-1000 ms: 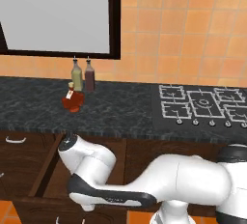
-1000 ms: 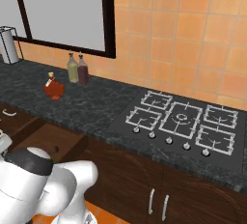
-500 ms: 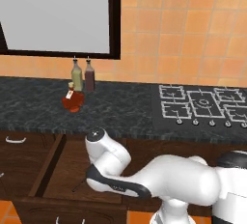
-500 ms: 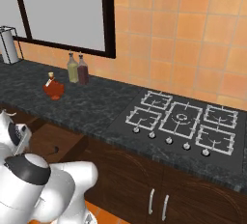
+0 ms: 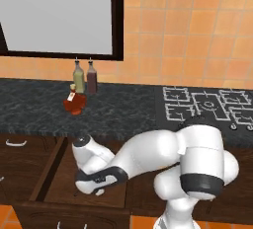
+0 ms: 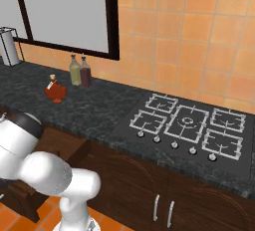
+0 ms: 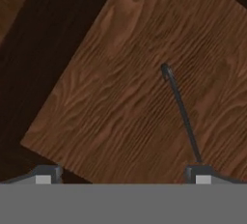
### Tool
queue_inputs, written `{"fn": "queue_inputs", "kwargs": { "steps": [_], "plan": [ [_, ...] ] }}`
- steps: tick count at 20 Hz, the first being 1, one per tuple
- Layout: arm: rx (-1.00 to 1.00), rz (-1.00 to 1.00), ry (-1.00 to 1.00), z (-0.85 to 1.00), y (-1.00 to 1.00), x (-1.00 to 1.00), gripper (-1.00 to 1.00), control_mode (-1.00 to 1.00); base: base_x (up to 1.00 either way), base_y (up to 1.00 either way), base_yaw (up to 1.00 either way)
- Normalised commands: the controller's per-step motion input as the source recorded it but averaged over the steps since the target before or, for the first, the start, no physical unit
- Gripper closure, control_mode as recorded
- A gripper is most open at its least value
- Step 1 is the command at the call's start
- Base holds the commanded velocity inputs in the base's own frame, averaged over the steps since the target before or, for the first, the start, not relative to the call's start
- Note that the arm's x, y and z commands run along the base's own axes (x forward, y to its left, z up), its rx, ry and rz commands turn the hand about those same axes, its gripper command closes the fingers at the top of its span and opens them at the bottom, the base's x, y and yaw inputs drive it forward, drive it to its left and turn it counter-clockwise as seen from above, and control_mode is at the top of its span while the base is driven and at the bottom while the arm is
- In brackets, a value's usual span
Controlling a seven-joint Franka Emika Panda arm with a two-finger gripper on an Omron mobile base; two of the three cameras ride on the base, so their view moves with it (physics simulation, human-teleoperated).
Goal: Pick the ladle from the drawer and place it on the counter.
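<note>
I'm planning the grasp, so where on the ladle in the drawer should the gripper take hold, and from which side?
Probably the thin handle of the ladle, from straight above: it lies flat on the floor of the drawer, so nothing can slip under it. The open gripper should straddle the shaft crosswise; it currently sits beside one fingertip.

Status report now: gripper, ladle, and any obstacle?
Gripper open, above the drawer floor. Ladle lies flat on the floor, not gripped, its near end by one fingertip. Nothing in the way.
</note>
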Motion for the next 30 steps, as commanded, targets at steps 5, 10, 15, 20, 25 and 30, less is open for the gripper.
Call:
{"fn": "queue_inputs", "kwargs": {
  "steps": [5, 10, 15, 20, 25, 30],
  "plan": [
    [-0.05, 0.04, 0.06, -0.32, 0.34, 0.39, -1.0, -1.0, 0.0, 0.0, 0.0],
    [-0.11, 0.04, 0.0, -0.48, 0.22, 0.18, -1.0, -1.0, 0.0, 0.0, 0.0],
    [-0.06, 0.0, 0.0, -0.14, 0.29, 0.3, -1.0, -1.0, 0.0, 0.0, 0.0],
    [-0.06, 0.0, 0.05, 0.0, 0.43, 0.28, -1.0, -1.0, 0.0, 0.0, 0.0],
    [-0.02, 0.0, 0.14, 0.0, 0.19, 0.29, -1.0, -1.0, 0.0, 0.0, 0.0],
    [-0.05, 0.03, 0.07, -0.24, 0.02, 0.2, -1.0, -1.0, 0.0, 0.0, 0.0]
  ]
}}
